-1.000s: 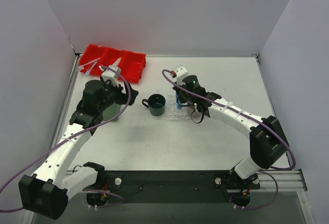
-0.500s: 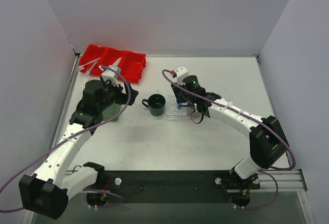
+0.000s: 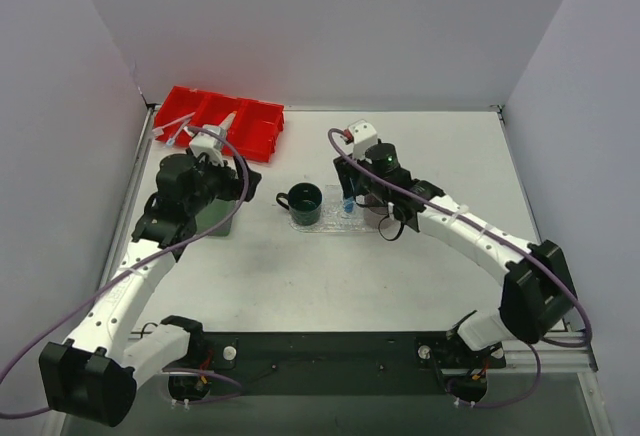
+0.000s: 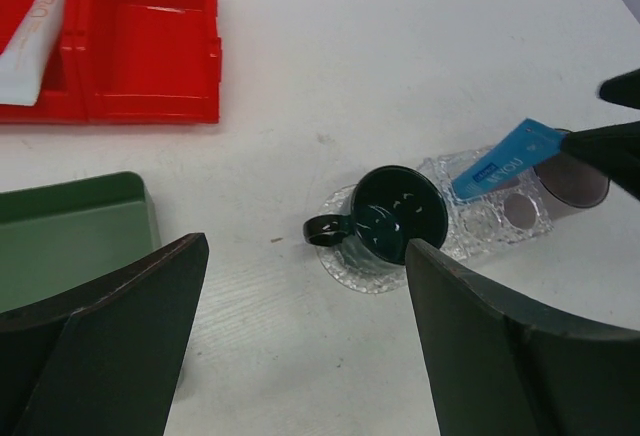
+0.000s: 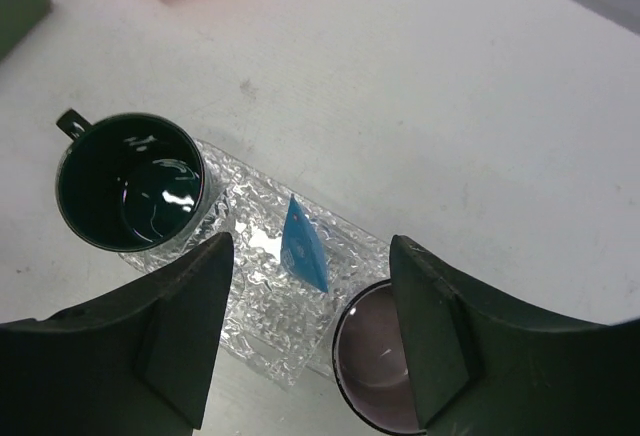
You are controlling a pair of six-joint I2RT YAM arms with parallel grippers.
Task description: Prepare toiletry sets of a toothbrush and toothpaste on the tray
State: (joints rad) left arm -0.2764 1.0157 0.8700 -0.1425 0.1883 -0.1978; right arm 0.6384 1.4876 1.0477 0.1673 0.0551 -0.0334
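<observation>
Right claw is what changed: a second ago we had it pinched shut low over the tray, and now its jaws stand spread and the arm has pulled up and slightly right. The blue toothpaste is free of both fingers. It sits on the clear tray at a tilt, between the dark green mug on the left and the smoky glass on the right. We cannot tell whether it leans on the glass or is only tipping.

We judge that one tube is now delivered, but no set is complete yet. Our left claw hangs wide open and empty over the left of the counter, beside the green tray. The white toothpaste lies in the red bin at the far left, and the toothbrushes lie at that bin's left end. Fetching a brush looks like the sensible next step.
</observation>
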